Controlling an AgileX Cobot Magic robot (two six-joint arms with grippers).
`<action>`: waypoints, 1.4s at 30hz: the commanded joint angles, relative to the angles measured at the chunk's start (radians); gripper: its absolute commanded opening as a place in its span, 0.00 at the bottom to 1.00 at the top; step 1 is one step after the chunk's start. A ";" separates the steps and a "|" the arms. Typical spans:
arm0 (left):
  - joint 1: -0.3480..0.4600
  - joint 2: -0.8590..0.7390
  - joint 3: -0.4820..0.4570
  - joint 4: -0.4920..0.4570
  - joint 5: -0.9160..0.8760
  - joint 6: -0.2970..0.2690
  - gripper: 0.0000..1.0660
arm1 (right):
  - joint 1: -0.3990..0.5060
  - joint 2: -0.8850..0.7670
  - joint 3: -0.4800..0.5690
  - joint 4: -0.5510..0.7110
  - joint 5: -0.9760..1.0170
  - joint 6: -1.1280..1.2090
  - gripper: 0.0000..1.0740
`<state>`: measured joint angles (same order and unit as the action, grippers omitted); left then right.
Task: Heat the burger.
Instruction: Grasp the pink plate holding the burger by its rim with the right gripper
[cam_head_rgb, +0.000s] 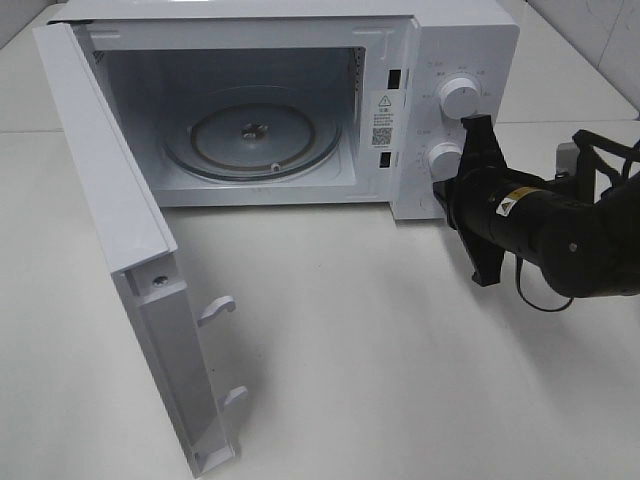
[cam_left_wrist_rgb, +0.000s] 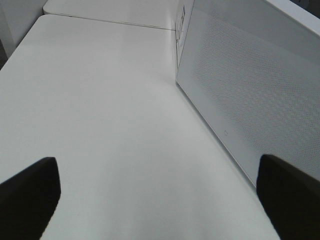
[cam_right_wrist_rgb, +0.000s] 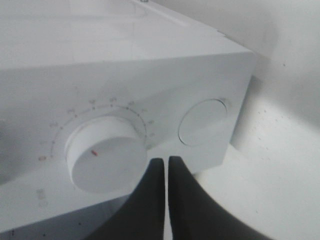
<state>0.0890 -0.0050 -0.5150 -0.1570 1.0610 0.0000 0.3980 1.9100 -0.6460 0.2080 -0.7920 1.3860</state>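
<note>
White microwave (cam_head_rgb: 450, 40): upper centre, door (cam_head_rgb: 110, 230) open at left
Right gripper (cam_right_wrist_rgb: 165, 162): fingers together, beside lower knob (cam_head_rgb: 445, 158)
Left gripper (cam_left_wrist_rgb: 157, 172): fingers apart, over table (cam_left_wrist_rgb: 100, 100)
Burger: cannot tell where

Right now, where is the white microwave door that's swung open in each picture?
Exterior high: the open white microwave door stands at the left, swung out toward the front.
Left wrist: seen close up, its dotted mesh face rises from the white table.
Right wrist: not in it; only the knob panel shows.
Shared landmark: the white table.
</note>
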 joint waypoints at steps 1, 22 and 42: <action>0.002 -0.009 0.001 0.002 -0.001 0.000 0.96 | -0.003 -0.049 0.017 -0.044 0.062 -0.022 0.00; 0.002 -0.009 0.001 0.002 -0.001 0.000 0.96 | -0.006 -0.419 0.050 -0.080 0.729 -0.537 0.01; 0.002 -0.009 0.001 0.002 -0.001 0.000 0.96 | -0.006 -0.437 -0.203 -0.352 1.327 -0.949 0.03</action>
<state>0.0890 -0.0050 -0.5150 -0.1570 1.0610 0.0000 0.3970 1.4840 -0.8290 -0.0830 0.4630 0.4620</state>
